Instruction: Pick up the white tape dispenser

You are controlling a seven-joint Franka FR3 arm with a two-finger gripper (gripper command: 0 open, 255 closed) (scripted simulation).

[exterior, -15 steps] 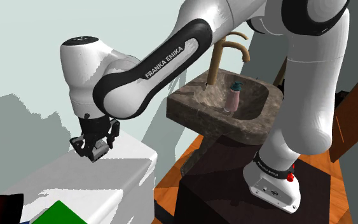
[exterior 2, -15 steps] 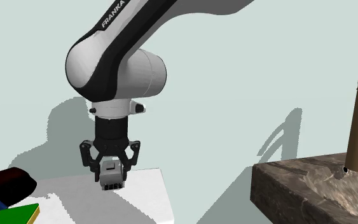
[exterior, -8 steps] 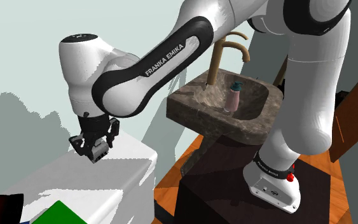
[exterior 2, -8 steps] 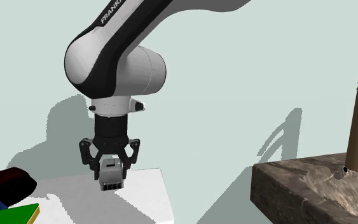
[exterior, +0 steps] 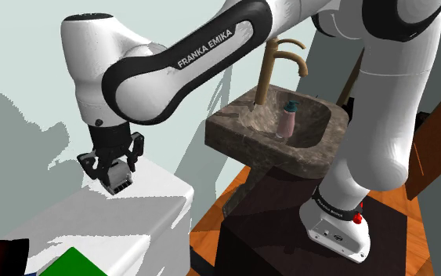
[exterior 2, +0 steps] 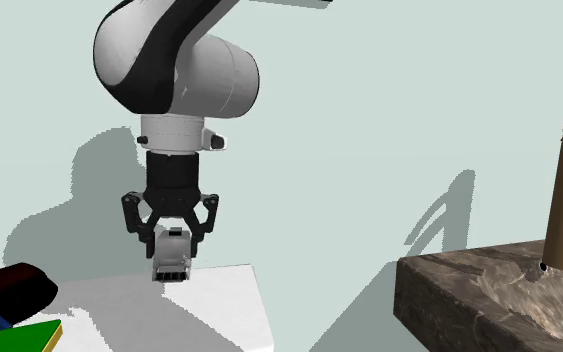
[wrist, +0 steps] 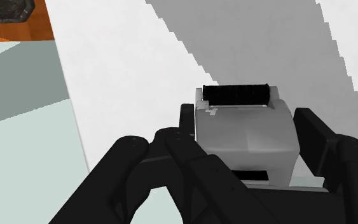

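**Wrist view: dispenser clamped, lift under way**

Wrist view, grip check: the gripper is closed on the tape dispenser, its fingers wide apart. One black finger presses each side of its pale body. The dark roller sits at the end away from the palm.

Position: the dispenser hangs above the white counter, near the counter's corner. In the shoulder view it looks clear of the counter top, though the gap is hard to judge.

Step (judgement): the grasp is made and this is the lift phase. The pick-up counts as nearly done once the dispenser is plainly clear of the counter.

Next move (judgement): carry on straight up from the counter and hold the squeeze steady. The fingers bear on smooth side walls, so a jerk or sideways swing could let the body slip or twist.

Change against one second ago: in both exterior views the wrist and gripper sit higher over the counter. The dispenser has come up with them, its roller end tipped down between the fingers. No slip or rotation noted.
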